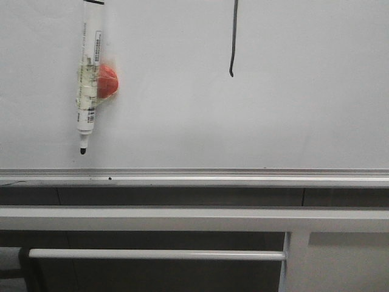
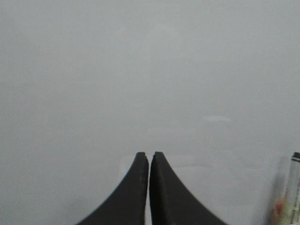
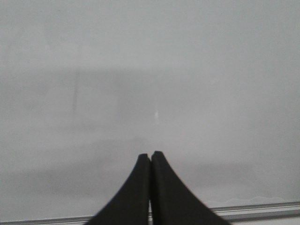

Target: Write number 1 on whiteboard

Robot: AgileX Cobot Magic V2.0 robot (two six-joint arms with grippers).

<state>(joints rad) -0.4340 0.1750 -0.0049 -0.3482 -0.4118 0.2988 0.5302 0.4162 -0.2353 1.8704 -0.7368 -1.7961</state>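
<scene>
Frame: white metal bars point(image 1: 182, 219) run level across the lower part of the front view.
Lower rail: a thinner white bar point(image 1: 155, 254) lies beneath, meeting a white upright post point(image 1: 296, 261) on the right.
Behind the bars: dark, shadowed space.
Light: even, soft, no hard shadows or glare.

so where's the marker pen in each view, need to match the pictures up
Front view: the marker pen hangs upright on the whiteboard, upper left, tip down, a red blob beside it.
Left wrist view: only a sliver of it shows at the lower right edge, beside the shut left gripper.
Right wrist view: not in it.
Shared landmark: the pale whiteboard surface fills every view.
</scene>
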